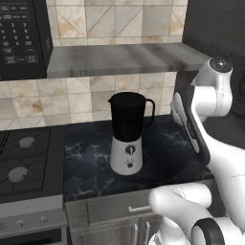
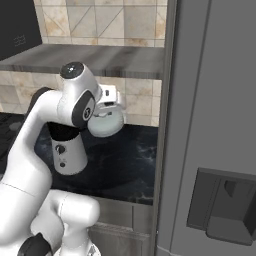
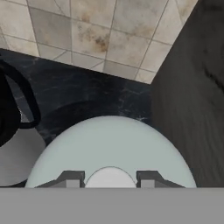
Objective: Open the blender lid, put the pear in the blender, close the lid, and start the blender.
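While gripper (image 2: 106, 114) clasps blender lid (image 2: 105, 123), refrigerator (image 2: 215, 125) stands just beside.

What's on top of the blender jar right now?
Nothing sits on the blender; its jar mouth is open. The blender lid is off, held in the gripper above the counter. The dark jar hides whatever is inside.

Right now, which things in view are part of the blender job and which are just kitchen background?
Job:
- blender, jar open on top
- lid, off the jar, held by its knob in the gripper, jaws shut on it, above the counter right of the blender

Background:
- stove
- microwave
- shelf
- fridge

Pear: not seen.
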### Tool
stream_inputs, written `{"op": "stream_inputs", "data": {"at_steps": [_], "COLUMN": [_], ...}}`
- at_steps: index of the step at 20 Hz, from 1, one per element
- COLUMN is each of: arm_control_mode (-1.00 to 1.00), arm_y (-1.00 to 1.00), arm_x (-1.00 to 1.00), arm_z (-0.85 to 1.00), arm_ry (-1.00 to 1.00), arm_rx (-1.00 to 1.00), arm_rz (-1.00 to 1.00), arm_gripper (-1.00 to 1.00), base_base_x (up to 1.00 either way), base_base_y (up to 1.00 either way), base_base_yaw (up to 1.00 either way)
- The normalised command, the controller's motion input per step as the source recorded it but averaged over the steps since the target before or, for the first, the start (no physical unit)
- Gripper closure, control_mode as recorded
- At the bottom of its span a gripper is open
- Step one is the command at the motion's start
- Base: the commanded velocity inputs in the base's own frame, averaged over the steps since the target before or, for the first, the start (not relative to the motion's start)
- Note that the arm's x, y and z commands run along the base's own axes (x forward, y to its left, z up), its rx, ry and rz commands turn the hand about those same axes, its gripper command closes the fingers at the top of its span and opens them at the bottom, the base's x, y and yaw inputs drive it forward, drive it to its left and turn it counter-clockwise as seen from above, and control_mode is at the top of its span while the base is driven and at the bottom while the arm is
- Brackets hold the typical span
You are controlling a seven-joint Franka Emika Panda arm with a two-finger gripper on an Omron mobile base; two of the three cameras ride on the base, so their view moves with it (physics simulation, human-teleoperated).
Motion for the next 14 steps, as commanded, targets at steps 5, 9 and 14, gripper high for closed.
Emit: {"op": "stream_inputs", "data": {"at_steps": [5, 9, 14], "arm_control_mode": [-1.00, -1.00, -1.00], "arm_y": [0.14, 0.38, 0.49], "arm_x": [-0.22, -0.13, -0.16], "arm_z": [0.79, 0.26, 0.09], "arm_ry": [0.00, 0.00, -0.01], "arm_rx": [0.06, 0.05, 0.00], "arm_rz": [0.00, 0.00, 0.00], "arm_gripper": [1.00, 1.00, 1.00], "base_base_x": [0.00, 0.00, 0.00], "base_base_y": [0.00, 0.00, 0.00], "base_base_yaw": [0.00, 0.00, 0.00]}}
